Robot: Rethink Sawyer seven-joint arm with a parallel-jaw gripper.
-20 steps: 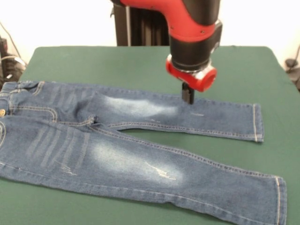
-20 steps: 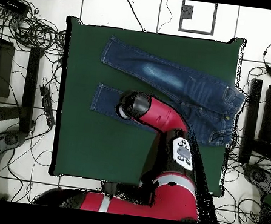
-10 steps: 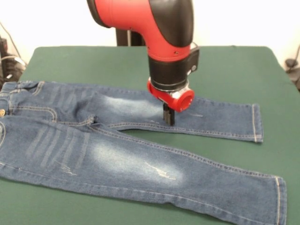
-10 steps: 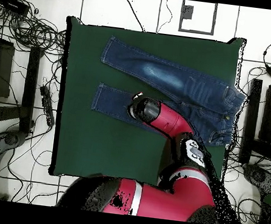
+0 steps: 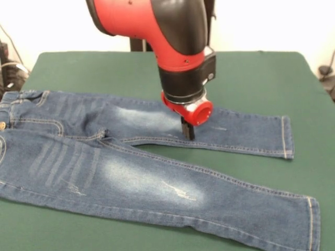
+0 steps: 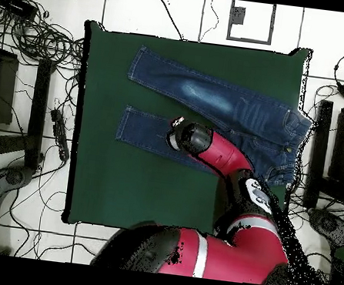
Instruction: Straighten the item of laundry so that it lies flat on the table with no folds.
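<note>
The item of laundry, a small pair of blue denim jeans [image 5: 131,178], lies spread on the green table [image 5: 251,78]. Its waistband is at the left and both legs run to the right, splayed apart. In the overhead view the jeans [image 6: 212,95] reach toward the table's [image 6: 124,182] right edge. My gripper [image 5: 187,132] points straight down and is shut, with its black tips touching the far leg close to its lower seam, near the knee. No cloth is lifted. From above, the red wrist [image 6: 188,139] hides the tips.
The waistband [image 5: 10,112] lies at the table's left edge in the front view. Cables [image 6: 41,36] and black equipment [image 6: 0,85] surround the table on the floor. Bare green cloth lies beyond the far leg and right of both hems.
The arm swung left along the far leg and dropped lower, so the tips now touch the denim near the knee. The jeans have not shifted.
</note>
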